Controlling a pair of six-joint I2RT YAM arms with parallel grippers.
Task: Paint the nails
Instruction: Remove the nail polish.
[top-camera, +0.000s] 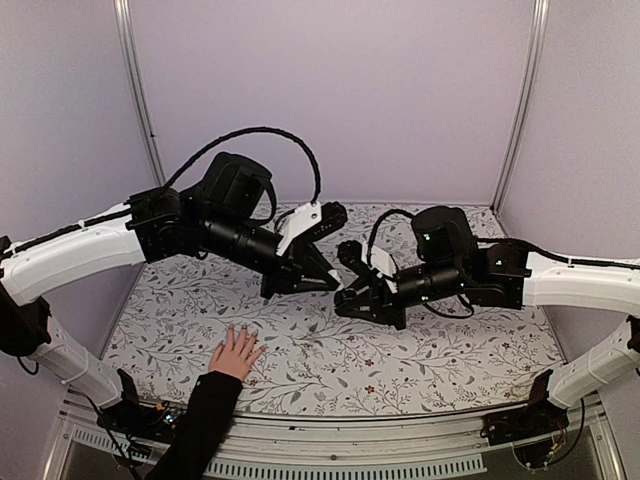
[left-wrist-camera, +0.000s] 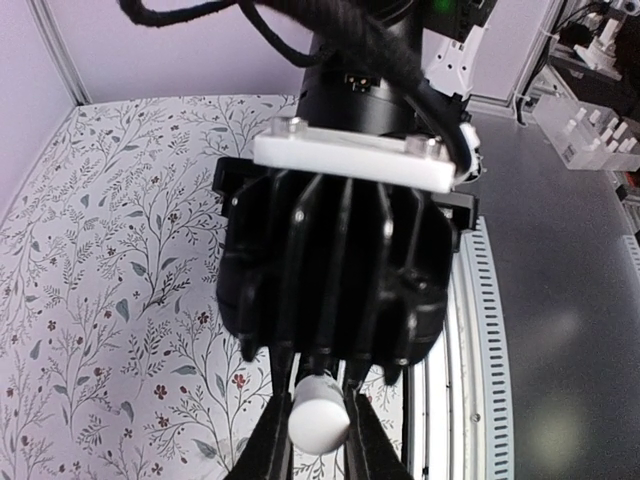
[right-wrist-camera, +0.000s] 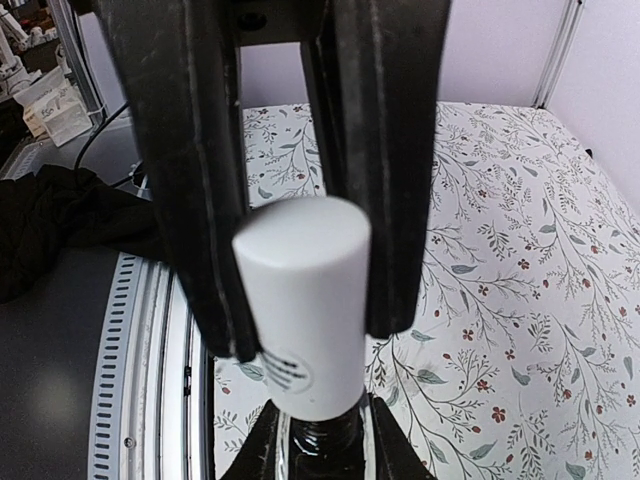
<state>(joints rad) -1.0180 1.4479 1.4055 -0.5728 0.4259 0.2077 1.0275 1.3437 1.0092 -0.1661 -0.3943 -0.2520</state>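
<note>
A light-skinned hand (top-camera: 237, 352) with a black sleeve lies flat on the floral table, fingers spread; its nails (top-camera: 247, 333) are too small to tell any polish. My two grippers meet in mid-air above the table, behind and right of the hand. My right gripper (top-camera: 348, 288) (right-wrist-camera: 325, 445) is shut on a small dark bottle (right-wrist-camera: 322, 442). The bottle's white cap (right-wrist-camera: 300, 300) points at the left gripper. My left gripper (top-camera: 325, 278) (left-wrist-camera: 318, 445) is shut on that white cap (left-wrist-camera: 320, 420). The bottle is hidden in the top view.
The floral table cover (top-camera: 420, 350) spreads under both arms. A metal rail (top-camera: 330, 440) runs along the near edge. Lilac walls close the back and sides. Black cloth (right-wrist-camera: 60, 225) lies beyond the rail in the right wrist view.
</note>
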